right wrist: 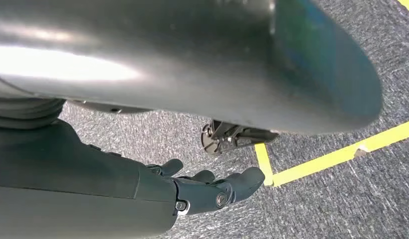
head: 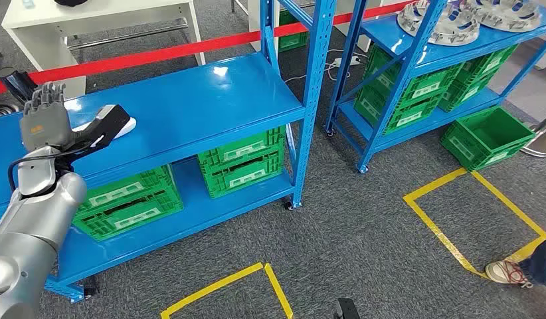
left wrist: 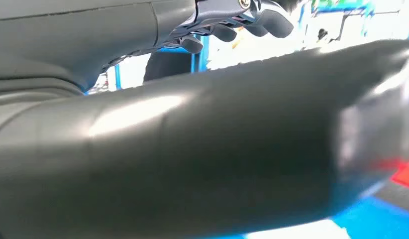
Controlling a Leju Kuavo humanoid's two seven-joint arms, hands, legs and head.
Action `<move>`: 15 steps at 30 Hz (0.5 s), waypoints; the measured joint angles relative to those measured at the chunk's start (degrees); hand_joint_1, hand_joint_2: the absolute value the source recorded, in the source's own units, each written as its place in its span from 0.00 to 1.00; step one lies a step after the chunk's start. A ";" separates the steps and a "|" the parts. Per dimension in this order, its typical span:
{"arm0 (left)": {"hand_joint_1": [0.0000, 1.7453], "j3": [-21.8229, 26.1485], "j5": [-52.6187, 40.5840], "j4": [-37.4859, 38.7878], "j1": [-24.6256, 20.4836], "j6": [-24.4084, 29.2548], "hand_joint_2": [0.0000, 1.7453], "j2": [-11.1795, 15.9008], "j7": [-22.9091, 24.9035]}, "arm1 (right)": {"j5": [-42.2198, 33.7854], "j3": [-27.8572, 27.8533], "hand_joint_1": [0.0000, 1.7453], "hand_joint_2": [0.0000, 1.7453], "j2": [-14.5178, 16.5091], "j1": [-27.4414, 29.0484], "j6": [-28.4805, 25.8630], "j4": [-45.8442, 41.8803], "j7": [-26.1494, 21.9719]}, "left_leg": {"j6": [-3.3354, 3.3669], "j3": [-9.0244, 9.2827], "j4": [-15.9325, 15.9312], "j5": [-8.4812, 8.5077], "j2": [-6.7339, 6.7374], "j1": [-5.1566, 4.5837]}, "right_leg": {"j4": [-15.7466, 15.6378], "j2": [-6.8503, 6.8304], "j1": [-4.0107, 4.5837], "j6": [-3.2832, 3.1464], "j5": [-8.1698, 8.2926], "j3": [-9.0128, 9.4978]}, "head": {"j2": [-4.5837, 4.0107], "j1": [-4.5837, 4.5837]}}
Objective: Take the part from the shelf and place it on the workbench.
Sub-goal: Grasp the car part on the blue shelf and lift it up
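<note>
The part (head: 111,123), a white curved piece, lies on the top board of the blue shelf (head: 190,100) near its left end. My left hand (head: 43,119) is raised right beside the part's left end, back toward the camera, fingers upright and apart with nothing between them. The head view does not show whether the hand touches the part. In the left wrist view the thick thumb (left wrist: 202,149) crosses the picture, and the darker fingers (left wrist: 262,17) stand apart from it. My right hand (right wrist: 207,191) hangs over the grey carpet with its fingers loosely extended and holds nothing.
Green crates (head: 240,159) sit on the shelf's lower board. A second blue shelf (head: 416,40) at the right carries metal castings (head: 450,23) and more crates. One green crate (head: 486,136) stands on the floor. Yellow floor tape (head: 456,232), a red barrier tape (head: 190,48) and a person's shoe (head: 506,270) are nearby.
</note>
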 joint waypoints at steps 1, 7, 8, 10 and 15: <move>0.00 0.05 0.00 0.14 0.01 -0.04 0.00 0.05 0.08 | -0.01 -0.03 0.00 0.00 -0.01 0.00 0.00 0.00 -0.01 | -0.06 0.16 0.13 -0.20 -0.05 0.01 | -1.83 0.00 0.00 -0.04 1.49 0.58 | 0.00 0.00; 0.00 0.36 -0.03 1.22 -0.17 -0.51 0.00 0.70 1.00 | -0.08 -0.19 0.00 0.00 -0.07 -0.09 -0.03 0.00 -0.03 | -1.44 1.10 0.76 -1.84 -0.31 -0.34 | -16.23 -0.01 0.38 -1.32 8.11 6.52 | 0.00 -0.09; 0.00 0.43 -0.05 1.36 -0.18 -0.64 0.00 0.82 1.20 | -0.09 -0.22 0.00 0.00 -0.06 -0.09 -0.04 0.00 -0.03 | -1.78 1.24 0.61 -1.90 -0.35 -0.28 | -16.32 0.01 0.35 -1.65 8.10 6.65 | 0.00 -0.10; 0.00 0.57 -0.10 1.59 -0.22 -0.88 0.00 1.14 1.64 | -0.10 -0.30 0.00 0.00 -0.06 -0.08 -0.07 0.00 -0.02 | -2.48 1.09 1.30 -2.46 -0.18 -0.19 | -16.76 -0.01 0.19 -2.36 8.04 7.18 | 0.00 -0.19; 0.00 1.10 -0.30 2.54 -0.02 -2.44 0.00 2.31 3.00 | -0.14 -0.52 0.00 0.00 -0.05 -0.08 -0.07 0.00 0.00 | -3.51 -6.88 15.72 -7.51 0.20 -0.01 | -17.10 0.05 0.01 -3.33 7.37 8.34 | 0.00 -0.42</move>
